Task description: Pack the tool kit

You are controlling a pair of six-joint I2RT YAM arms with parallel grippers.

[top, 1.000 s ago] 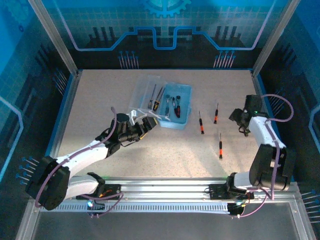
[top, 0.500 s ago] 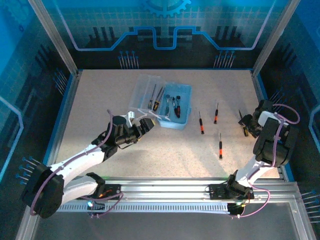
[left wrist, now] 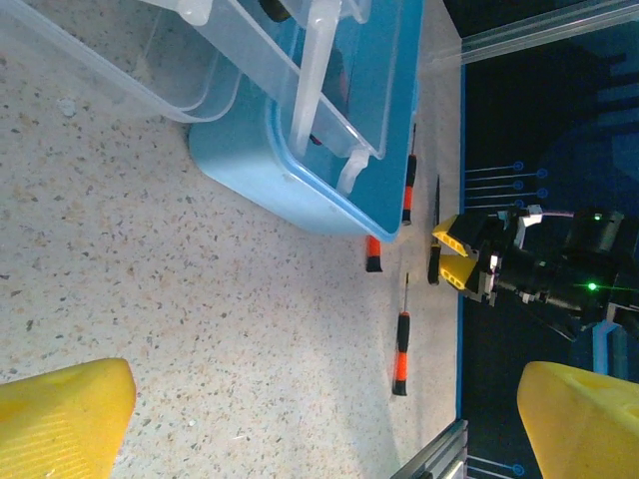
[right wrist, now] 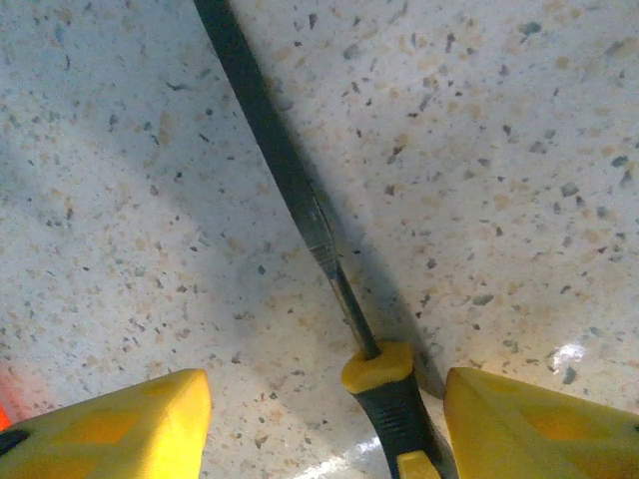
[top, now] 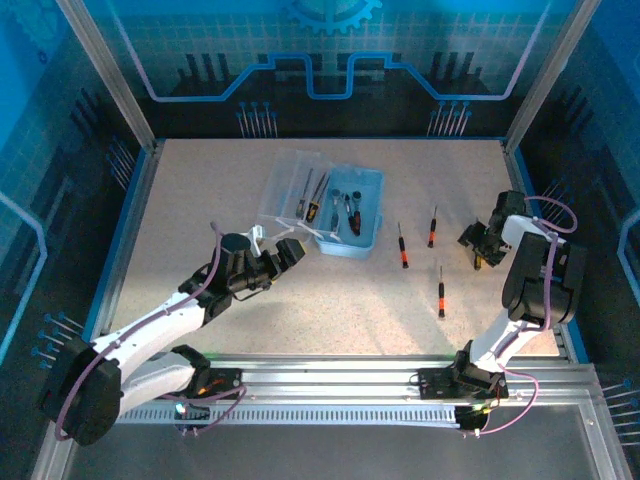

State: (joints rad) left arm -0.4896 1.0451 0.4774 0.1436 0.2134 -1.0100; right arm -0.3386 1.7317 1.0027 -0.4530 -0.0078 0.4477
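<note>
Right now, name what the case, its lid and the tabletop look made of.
Case: glossy light-blue plastic, likely; translucent, moulded rim. Lid: clear plastic, colourless and see-through. Tabletop: matte speckled stone-like composite or laminate; can't tell which.

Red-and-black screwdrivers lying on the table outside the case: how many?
3 screwdrivers, all right of the case: one nearest it, one farther back, one toward the near edge. Tools inside the case may include more.

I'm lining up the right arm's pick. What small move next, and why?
Probably close the right gripper on the handle: the tool lies flat on the table, its yellow-collared handle between the open jaws with a gap on each side.
</note>
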